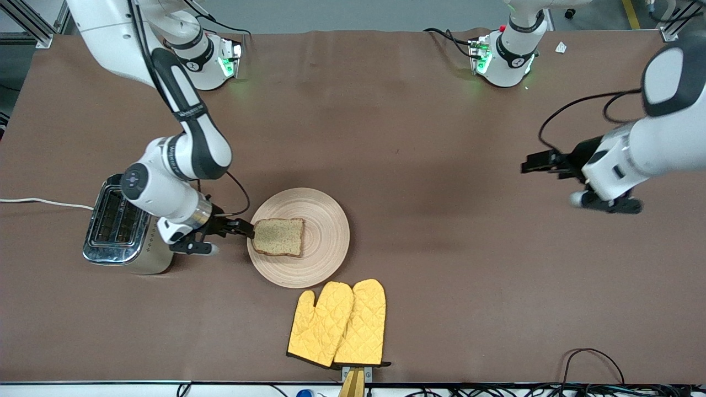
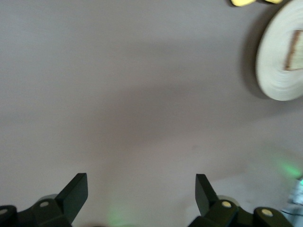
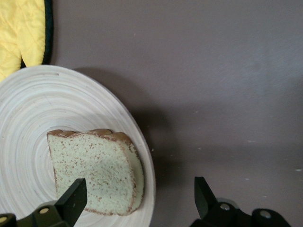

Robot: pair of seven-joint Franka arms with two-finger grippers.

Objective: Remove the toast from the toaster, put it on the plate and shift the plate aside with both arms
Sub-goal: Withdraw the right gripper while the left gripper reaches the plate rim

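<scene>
Only wrist cams show both tools gaping — right tool (image 3: pixel 137 198) beside toast (image 3: pixel 94 172), left tool (image 2: pixel 141 194) over table (image 2: pixel 142 94).

no text, brand, number or sign can be read anywhere. the right arm (image 1: pixel 187 118), in the upper left of the front view, carries small pale lettering on the black band of its link, too small to make out. the toaster (image 1: pixel 118 226) has small dark marks on its side; the plate (image 1: pixel 325 220) and oven mitts (image 1: pixel 339 325) show no markings.
</scene>
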